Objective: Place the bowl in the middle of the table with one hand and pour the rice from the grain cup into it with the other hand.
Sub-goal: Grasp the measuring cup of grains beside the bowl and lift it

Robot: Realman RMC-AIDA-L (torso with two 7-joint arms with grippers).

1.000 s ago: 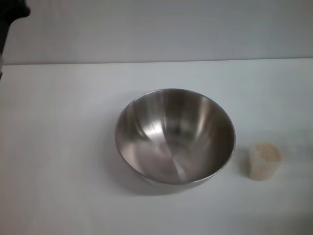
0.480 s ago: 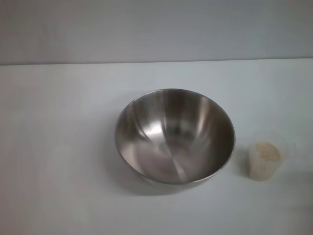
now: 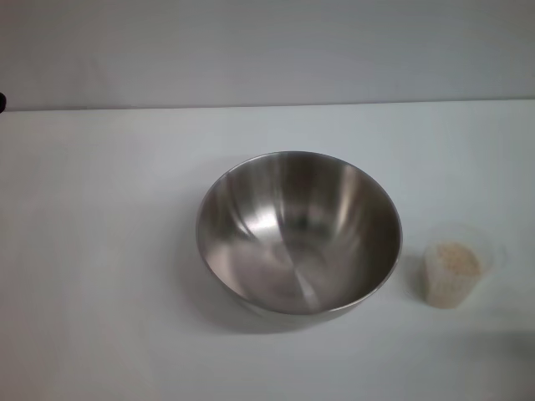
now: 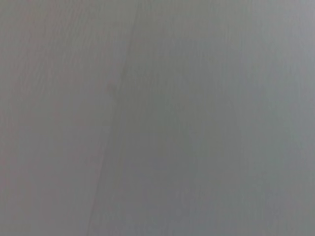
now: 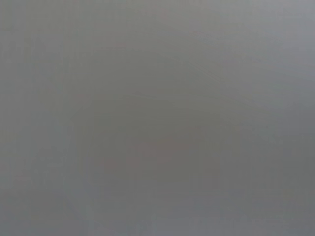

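Bowl (image 3: 299, 232) sits mid-frame on the white tabletop (image 3: 100, 251) in the head view, empty; grain cup (image 3: 456, 274) holding rice (image 3: 454, 259) stands upright just right of it. Both wrist views show only featureless grey; neither pincer is visible.

Neither claw visible, dark sliver (image 3: 2, 102) at head view's left edge

A bare test setup rather than a lived-in kitchen: a plain white surface (image 3: 100, 251) runs back to a blank grey wall (image 3: 267, 50), with no furnishings around.
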